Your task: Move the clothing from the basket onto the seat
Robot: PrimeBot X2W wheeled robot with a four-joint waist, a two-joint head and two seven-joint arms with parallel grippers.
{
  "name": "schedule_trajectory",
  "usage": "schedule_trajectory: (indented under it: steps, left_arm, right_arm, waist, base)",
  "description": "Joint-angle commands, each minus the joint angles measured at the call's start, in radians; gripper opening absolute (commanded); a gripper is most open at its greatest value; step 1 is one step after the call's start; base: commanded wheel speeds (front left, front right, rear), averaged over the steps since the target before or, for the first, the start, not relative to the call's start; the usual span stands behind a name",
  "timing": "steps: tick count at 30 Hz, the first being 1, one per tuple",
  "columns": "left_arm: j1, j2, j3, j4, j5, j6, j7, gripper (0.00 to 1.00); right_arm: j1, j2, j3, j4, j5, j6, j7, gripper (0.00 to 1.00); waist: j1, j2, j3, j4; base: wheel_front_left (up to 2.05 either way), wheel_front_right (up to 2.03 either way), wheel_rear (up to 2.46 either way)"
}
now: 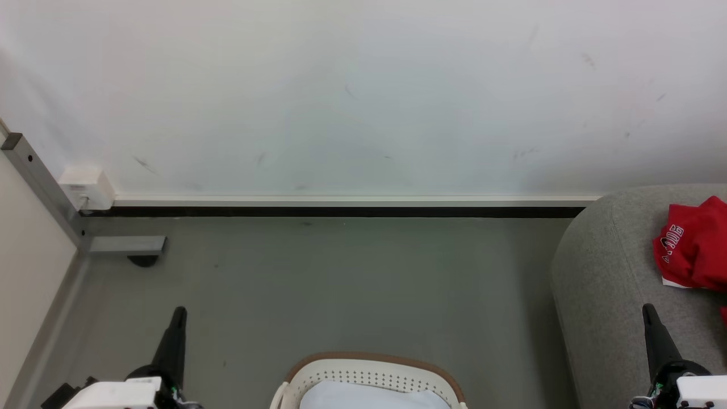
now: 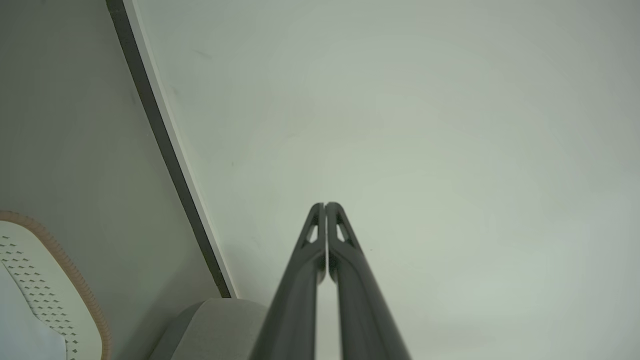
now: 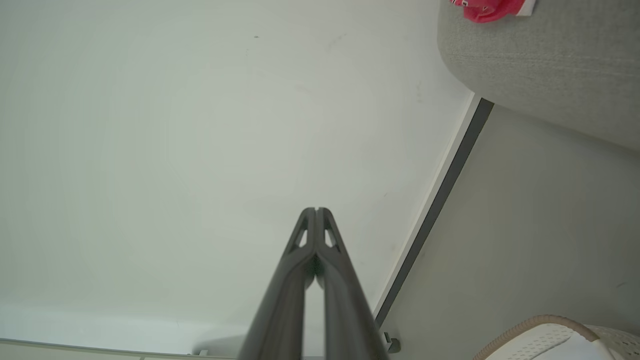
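Jaws are pressed together and empty on both the left gripper (image 2: 325,206) and the right gripper (image 3: 316,210), each held clear beside the basket (image 1: 372,358), probably as a neutral ready pose, while the clothing (image 1: 696,244) lies crumpled on the seat (image 1: 608,272), its destination.

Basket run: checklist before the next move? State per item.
1. Nothing held by the left end effector: ok, fingers shut together.
2. Nothing held by the right end effector: ok, also shut.
3. Either one open for a pick: not ok.
4. One red jersey lying on the grey seat: ok.
5. Jerseys left in the laundry basket: cannot tell; a pale cloth shows inside, and the head view cuts off the rest of the basket.
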Motion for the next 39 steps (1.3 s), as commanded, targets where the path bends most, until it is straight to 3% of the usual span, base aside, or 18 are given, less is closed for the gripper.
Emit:
schedule_trajectory:
  steps: [1,12,39]
  left_arm:
    - [-0.013,0.003,0.006,-0.004,-0.019,-0.006,0.005,0.0]
    - [-0.015,0.001,0.012,-0.004,-0.091,-0.01,0.026,0.0]
    - [-0.014,0.001,0.011,-0.004,-0.09,-0.009,0.027,0.0]
  right_arm:
    - [-0.017,0.001,-0.007,-0.008,0.016,-0.002,0.007,0.0]
    - [-0.019,0.003,-0.021,-0.009,0.078,-0.002,0.026,0.0]
    - [-0.018,0.005,-0.023,-0.009,0.074,-0.002,0.028,0.0]
  waist:
    - [0.0,0.0,0.0,0.0]
    - [0.0,0.0,0.003,0.003]
    - [0.0,0.0,0.003,0.003]
  base:
    - [0.0,0.0,0.0]
    - [0.0,0.0,0.0]
    - [0.0,0.0,0.0]
